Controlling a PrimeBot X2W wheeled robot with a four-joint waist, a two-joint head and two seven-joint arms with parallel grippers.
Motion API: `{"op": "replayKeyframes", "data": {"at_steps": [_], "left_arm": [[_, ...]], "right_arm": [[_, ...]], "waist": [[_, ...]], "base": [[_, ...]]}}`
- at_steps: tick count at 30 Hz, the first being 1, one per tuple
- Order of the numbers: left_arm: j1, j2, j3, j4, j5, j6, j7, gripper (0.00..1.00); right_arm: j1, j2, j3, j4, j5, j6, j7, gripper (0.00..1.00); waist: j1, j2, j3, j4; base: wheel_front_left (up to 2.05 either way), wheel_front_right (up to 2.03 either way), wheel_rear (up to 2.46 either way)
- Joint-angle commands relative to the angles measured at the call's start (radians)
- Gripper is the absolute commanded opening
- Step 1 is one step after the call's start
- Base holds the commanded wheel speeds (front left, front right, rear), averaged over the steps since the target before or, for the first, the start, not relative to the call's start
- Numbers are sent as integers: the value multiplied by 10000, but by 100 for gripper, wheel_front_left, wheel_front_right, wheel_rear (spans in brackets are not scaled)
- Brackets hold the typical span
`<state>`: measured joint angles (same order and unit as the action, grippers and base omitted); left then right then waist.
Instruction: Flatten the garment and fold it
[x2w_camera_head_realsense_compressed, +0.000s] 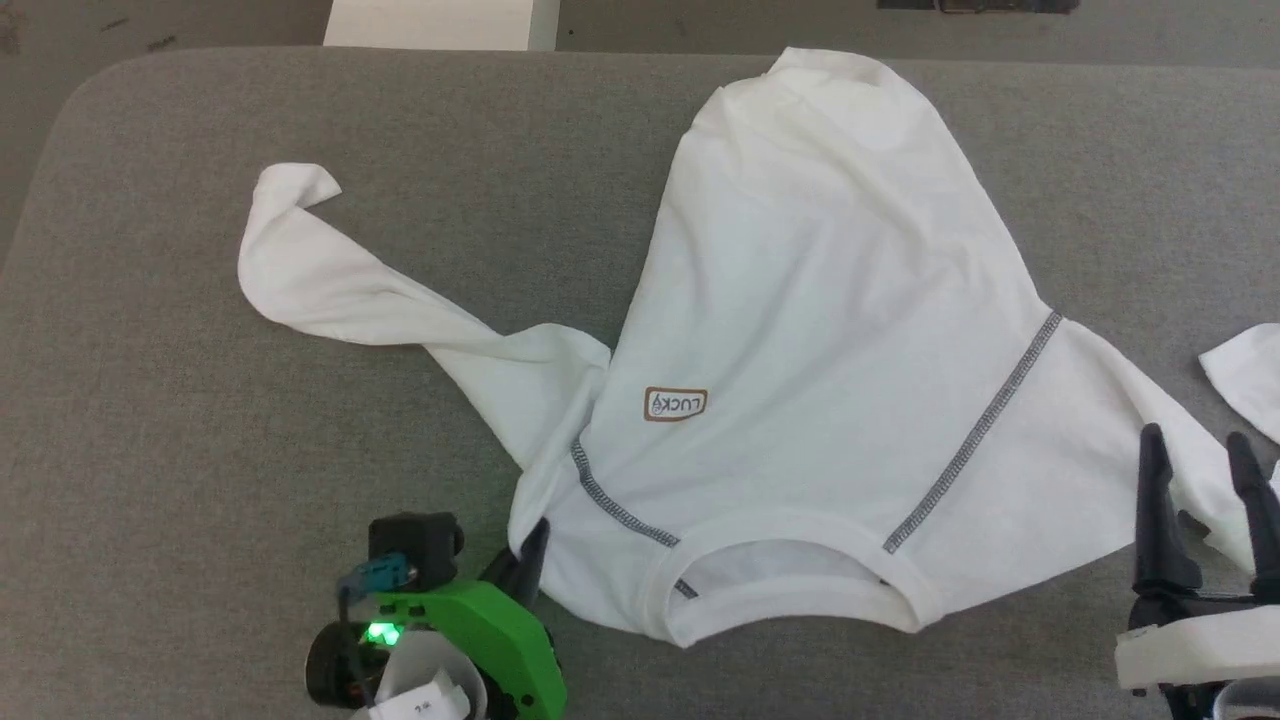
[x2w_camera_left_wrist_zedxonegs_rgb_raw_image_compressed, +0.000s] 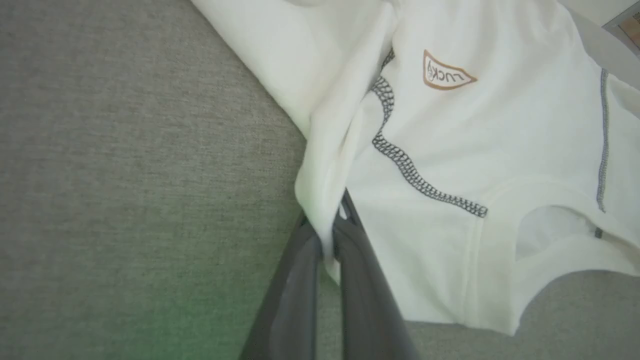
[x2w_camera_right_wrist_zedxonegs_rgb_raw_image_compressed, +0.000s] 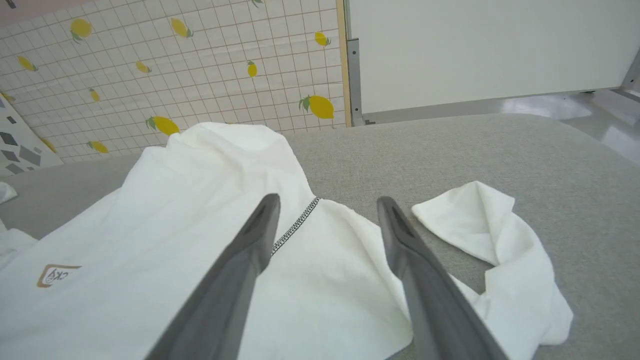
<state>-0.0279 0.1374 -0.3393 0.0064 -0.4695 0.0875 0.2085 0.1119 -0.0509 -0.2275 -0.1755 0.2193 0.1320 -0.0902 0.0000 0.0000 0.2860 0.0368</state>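
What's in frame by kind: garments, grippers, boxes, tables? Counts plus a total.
Garments: 1, the white T-shirt
Grippers: 2, the left gripper shut on the shirt's edge near the collar, the right gripper open
Boxes: 1, the white box past the far edge
Tables: 1, the grey table
Total: 5

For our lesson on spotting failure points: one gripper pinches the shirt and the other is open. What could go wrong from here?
1. The left gripper pinches only a thin edge fold of the garment; a pull might slip it free.
2. The right gripper hovers open, so a one-sided pull could bunch the fabric.
3. The twisted sleeve may get folded in creased.
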Motion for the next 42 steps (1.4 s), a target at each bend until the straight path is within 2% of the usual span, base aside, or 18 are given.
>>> {"op": "replayKeyframes", "data": {"at_steps": [1,4,10,13,18,25,32,38,39,40,41,42], "left_arm": [[226,146,121,-198,-58,96,-49,0],[428,200,170,-563,-127,168,6,0],[368,83,-9,-926,-199,125,69,0],[209,37,-112,-948,-162,103,83,0],[-95,-46,-279,-839,-119,18,60,0],[-370,-144,-426,-563,-159,-103,-44,0],[-565,-196,-505,-354,-245,-200,-109,0],[-625,-191,-495,-287,-325,-209,-131,0],[-640,-189,-496,-293,-334,-210,-127,0],[-654,-190,-490,-302,-344,-205,-130,0],[-670,-194,-482,-314,-362,-199,-134,0],[-680,-190,-472,-327,-379,-195,-134,0]], "right_arm": [[58,7,307,-95,-142,-13,329,100],[248,7,873,-249,-515,-13,1339,100],[356,-194,1283,-817,-686,-13,4456,100],[336,-461,1120,-1264,-672,-13,5960,100],[306,-651,484,-1626,-582,-13,7571,100],[310,-619,139,-1858,-532,-13,8191,100],[242,-679,192,-1345,-643,-13,8538,100],[-53,-424,408,-726,-435,-13,8514,100],[-97,-401,451,-654,-408,-13,8501,82],[-154,-378,448,-581,-393,-13,8458,39],[-208,-377,471,-489,-420,-13,8420,7],[-254,-399,513,-406,-460,-13,8380,0]], "waist": [[0,0,-55,65],[0,0,-72,87],[0,0,89,21],[0,0,288,-24],[0,0,634,75],[0,0,1061,270],[0,0,1291,506],[0,0,1329,624],[0,0,1345,639],[0,0,1361,651],[0,0,1377,661],[0,0,1391,665]], "base": [[0,0,0],[0,0,0],[0,0,0],[0,0,0],[0,0,0],[0,0,0],[0,0,0],[0,0,0],[0,0,0],[0,0,0],[0,0,0],[0,0,0]]}}
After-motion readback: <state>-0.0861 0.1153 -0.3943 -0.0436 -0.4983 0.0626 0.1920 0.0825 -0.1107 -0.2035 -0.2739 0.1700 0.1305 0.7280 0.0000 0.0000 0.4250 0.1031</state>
